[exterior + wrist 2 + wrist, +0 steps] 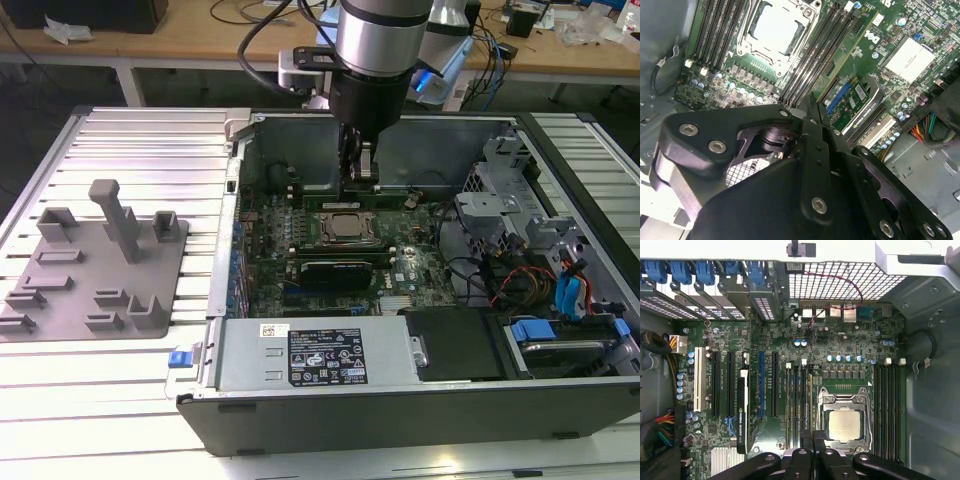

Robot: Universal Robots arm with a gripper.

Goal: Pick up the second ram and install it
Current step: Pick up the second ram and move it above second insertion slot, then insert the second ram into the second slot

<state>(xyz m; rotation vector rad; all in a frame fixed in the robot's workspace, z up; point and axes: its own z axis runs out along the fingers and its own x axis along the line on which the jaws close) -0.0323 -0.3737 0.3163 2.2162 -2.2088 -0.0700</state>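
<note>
The tool [813,437] seemingly hides one end of the second ram [810,395].

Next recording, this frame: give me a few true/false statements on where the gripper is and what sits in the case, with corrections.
1. The gripper hangs over the grey fixture outside the case. False: it is inside the computer case, above the memory slots beside the CPU socket.
2. The CPU socket holds a processor. True.
3. The black-shrouded expansion card is missing from the case. False: it stands in a slot on the motherboard.
4. The grey fixture sits at the exterior view's left of the case. True.
</note>
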